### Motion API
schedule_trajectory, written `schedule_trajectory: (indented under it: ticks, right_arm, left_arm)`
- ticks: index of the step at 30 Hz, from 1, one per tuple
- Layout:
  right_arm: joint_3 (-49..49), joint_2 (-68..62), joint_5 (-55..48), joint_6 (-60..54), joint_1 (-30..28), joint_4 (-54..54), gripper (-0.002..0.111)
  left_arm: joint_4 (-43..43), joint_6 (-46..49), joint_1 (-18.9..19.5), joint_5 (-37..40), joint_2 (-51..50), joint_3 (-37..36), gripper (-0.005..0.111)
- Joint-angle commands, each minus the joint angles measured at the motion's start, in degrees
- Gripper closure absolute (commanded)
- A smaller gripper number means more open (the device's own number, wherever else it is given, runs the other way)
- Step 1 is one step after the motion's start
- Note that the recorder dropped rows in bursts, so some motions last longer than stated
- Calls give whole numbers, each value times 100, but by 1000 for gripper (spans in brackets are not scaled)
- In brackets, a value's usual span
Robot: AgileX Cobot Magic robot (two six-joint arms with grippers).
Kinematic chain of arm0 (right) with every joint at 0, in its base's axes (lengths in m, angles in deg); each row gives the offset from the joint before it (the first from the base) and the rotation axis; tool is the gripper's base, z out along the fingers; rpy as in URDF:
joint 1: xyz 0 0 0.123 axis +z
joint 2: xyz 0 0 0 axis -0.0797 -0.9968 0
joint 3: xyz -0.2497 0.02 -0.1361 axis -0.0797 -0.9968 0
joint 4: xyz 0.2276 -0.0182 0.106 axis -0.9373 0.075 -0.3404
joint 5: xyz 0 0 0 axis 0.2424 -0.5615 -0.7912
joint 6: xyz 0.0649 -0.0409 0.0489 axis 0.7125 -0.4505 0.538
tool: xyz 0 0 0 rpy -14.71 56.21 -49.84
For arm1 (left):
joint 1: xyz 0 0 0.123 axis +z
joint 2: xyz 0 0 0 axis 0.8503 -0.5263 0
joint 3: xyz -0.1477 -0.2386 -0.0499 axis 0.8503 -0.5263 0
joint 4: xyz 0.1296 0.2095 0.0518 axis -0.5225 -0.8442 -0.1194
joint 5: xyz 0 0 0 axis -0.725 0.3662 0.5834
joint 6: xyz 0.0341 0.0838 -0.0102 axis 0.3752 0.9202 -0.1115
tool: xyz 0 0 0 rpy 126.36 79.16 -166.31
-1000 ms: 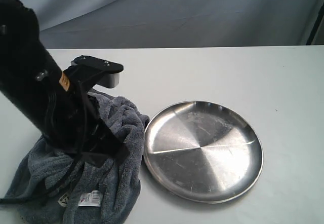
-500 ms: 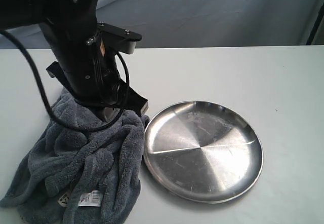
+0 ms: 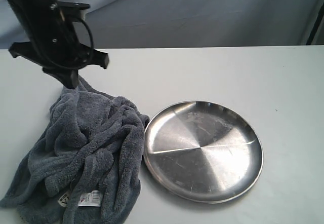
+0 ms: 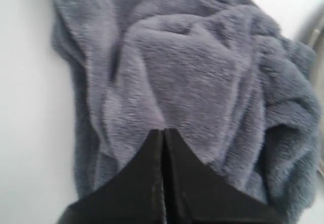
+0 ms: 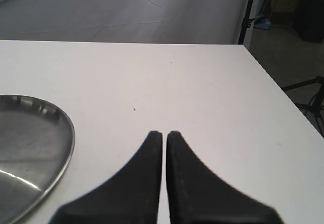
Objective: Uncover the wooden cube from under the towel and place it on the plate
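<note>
Towel (image 3: 86, 148) left of plate (image 3: 202, 148), apparently touching.

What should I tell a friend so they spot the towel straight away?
On the white table, look just left of the round shiny steel plate. The crumpled, fluffy grey-blue towel lies heaped beside its rim. It is the only soft thing there, with a small white label tag near its front edge.

White bench (image 3: 212, 67) fills mid & lower frame, tiny dark speck (image 3: 276, 110) at right. Creased grey backdrop cloth (image 3: 202, 16) across the top. Black pole (image 3: 317, 26) at upper-right edge. Right wrist view: floor (image 5: 283, 57) past bench edge w/ tripod leg (image 5: 304, 83) & cardboard box (image 5: 283, 3).
</note>
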Motion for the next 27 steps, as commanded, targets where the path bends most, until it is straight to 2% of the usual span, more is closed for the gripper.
schedule_trajectory:
  ticks: [1, 5, 9, 12, 15, 19, 21, 25, 27]
  right_arm:
    - [-15, 37, 5, 6, 0, -3, 105]
    - [-15, 37, 5, 6, 0, -3, 105]
    - [-15, 37, 5, 6, 0, -3, 105]
    - [-15, 37, 5, 6, 0, -3, 105]
    - [-15, 37, 5, 6, 0, -3, 105]
    - [-15, 37, 5, 6, 0, -3, 105]
    - [-15, 37, 5, 6, 0, -3, 105]
    - [-15, 37, 5, 6, 0, -3, 105]
    - [-15, 37, 5, 6, 0, -3, 105]
  left_arm:
    - [-56, 7, 651, 24, 5, 42, 107]
    - [-44, 247, 1082, 24, 85, -160, 107]
    - [-44, 268, 1265, 24, 381, -690, 107]
    - [-27, 268, 1265, 24, 891, -1429, 107]
    - [188, 268, 1265, -424, 1617, -2198, 107]
    - [201, 459, 1265, -591, 2410, -3055, 107]
    - [374, 737, 1254, -591, 2746, -3381, 107]
    - [1311, 1383, 1254, -471, 3239, -3849, 107]
    - [1440, 1500, 952, -378, 3297, -3905, 107]
